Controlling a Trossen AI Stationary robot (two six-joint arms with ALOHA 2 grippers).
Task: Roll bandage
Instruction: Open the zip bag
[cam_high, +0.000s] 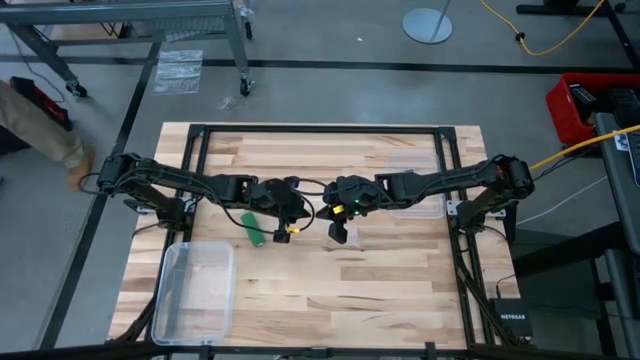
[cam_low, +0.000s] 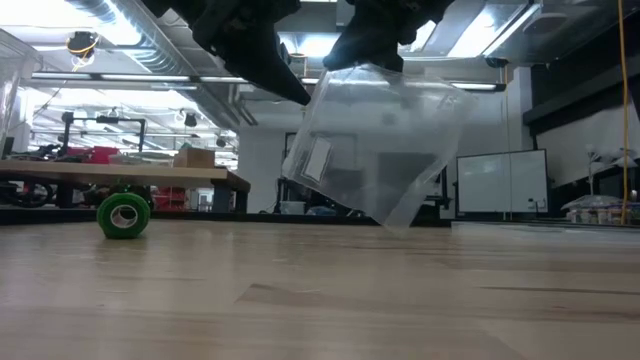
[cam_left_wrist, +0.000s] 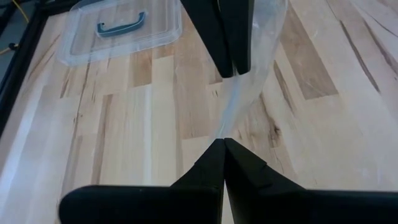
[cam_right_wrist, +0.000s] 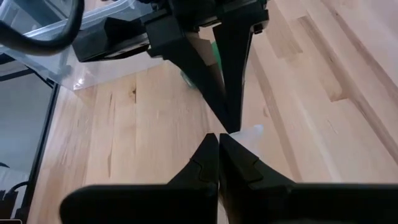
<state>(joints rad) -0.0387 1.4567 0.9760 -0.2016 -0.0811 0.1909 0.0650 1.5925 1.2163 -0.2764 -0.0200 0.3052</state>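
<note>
Both grippers meet above the middle of the desk (cam_high: 400, 270), each with its jaws pressed fully together on the same clear plastic bag (cam_low: 385, 145). The left gripper (cam_high: 290, 228) and the right gripper (cam_high: 338, 232) pinch the bag's upper edge close beside one another, so it hangs off the wood, slanted, with its lower corner near the surface. In the left wrist view the thin film (cam_left_wrist: 239, 93) runs straight between the two pairs of closed tips. Holding it from two sides like this looks meant to pull the mouth apart or steady it, though I cannot tell whether anything is inside.

The bandage (cam_high: 252, 227) is not held: it lies on the desk as a small bright green roll, just beside the left gripper on that arm's side, showing its open core in the low view (cam_low: 124, 214). Since it is already wound, the rolling itself seems done, and the bag is probably its wrapper.

A clear plastic box (cam_high: 195, 290) sits near the front left corner, close to the roll
</note>
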